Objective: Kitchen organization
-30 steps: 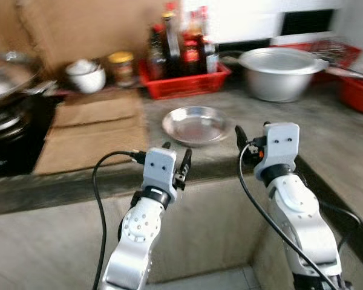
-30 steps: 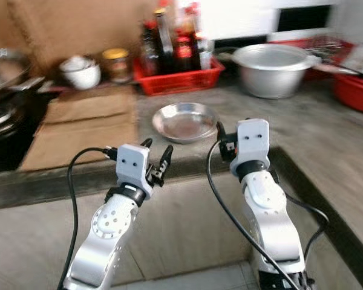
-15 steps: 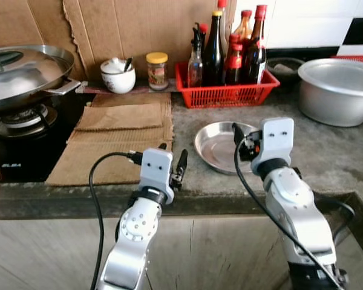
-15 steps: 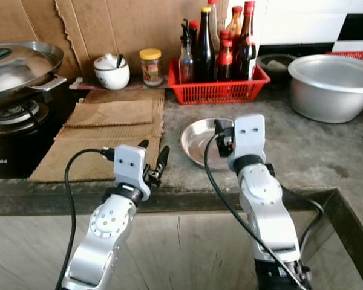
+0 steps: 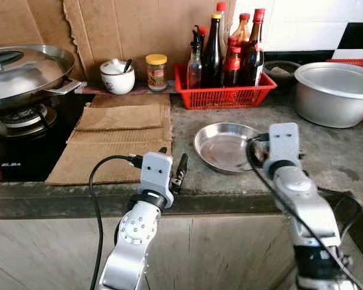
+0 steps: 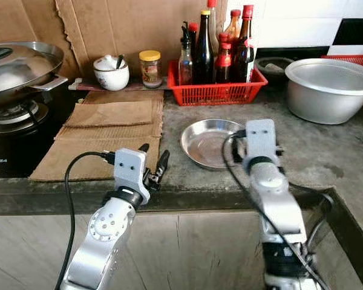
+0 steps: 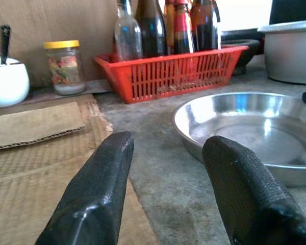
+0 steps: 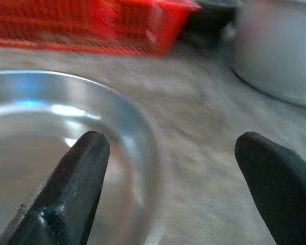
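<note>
Steel dish (image 5: 225, 145): empty, flat on the counter (image 5: 327, 148), in front of the red basket (image 5: 227, 90) of bottles.
Right gripper (image 8: 168, 168): at the dish's right rim, fingers spread wide, one over the bowl, one outside; likely lining up to pinch the rim.
Left gripper (image 7: 166, 168): left of the dish, fingers apart, holding nothing, probably waiting.
Pot (image 5: 339, 90): right of the basket.

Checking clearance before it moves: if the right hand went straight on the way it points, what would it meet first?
Probably the steel plate's right rim: the open right hand straddles it just ahead. Depth is uncertain.
</note>
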You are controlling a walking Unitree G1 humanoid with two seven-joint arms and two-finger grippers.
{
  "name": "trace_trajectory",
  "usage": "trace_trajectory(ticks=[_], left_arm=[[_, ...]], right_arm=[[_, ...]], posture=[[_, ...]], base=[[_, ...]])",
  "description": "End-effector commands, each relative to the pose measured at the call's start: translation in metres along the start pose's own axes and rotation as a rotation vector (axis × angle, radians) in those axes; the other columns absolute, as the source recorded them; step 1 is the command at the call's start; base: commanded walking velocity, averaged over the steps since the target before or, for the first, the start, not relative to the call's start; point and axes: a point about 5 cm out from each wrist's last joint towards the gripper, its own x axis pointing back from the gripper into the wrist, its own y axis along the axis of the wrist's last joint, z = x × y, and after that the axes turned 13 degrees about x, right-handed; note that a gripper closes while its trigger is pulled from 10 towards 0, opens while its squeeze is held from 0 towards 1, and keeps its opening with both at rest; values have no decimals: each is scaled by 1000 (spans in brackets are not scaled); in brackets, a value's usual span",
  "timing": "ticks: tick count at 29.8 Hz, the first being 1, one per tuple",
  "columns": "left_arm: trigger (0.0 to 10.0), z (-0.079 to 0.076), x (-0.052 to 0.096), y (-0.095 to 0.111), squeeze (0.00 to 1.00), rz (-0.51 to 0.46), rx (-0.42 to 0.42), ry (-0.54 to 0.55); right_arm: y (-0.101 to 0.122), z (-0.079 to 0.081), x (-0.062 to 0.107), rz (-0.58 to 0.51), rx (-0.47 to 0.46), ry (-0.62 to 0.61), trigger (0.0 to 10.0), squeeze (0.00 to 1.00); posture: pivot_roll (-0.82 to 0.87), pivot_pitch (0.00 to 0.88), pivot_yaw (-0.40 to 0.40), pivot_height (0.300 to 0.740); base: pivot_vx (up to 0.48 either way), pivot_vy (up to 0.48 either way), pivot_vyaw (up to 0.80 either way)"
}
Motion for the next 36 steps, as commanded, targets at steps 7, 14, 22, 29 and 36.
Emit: trace_trajectory(ticks=[7,14,22,29,36], left_arm=[[10000,1,2,1,0,2,-1,7],[10000,2,1,1,0,7,-2,12],[10000,2,1,2,0,3,1,14],[10000,1,1,1,0,1,3,16],[10000,1,1,1,0,0,4,19]], right_arm=[[7,-8,-8,107,-138,69,10000,0],[12,-1,-11,167,-163,179,10000,0],[-1,5,-12,275,-109,219,10000,0],[-4,6,-13,307,-91,233,10000,0],[-5,8,-14,331,-80,243,0,0]], posture=[[27,31,-19,740],[26,33,-23,740],[25,34,-25,740],[27,35,-28,740],[25,34,-31,740]], base=[[0,0,0],[0,0,0],[0,0,0],[0,0,0],[0,0,0]])
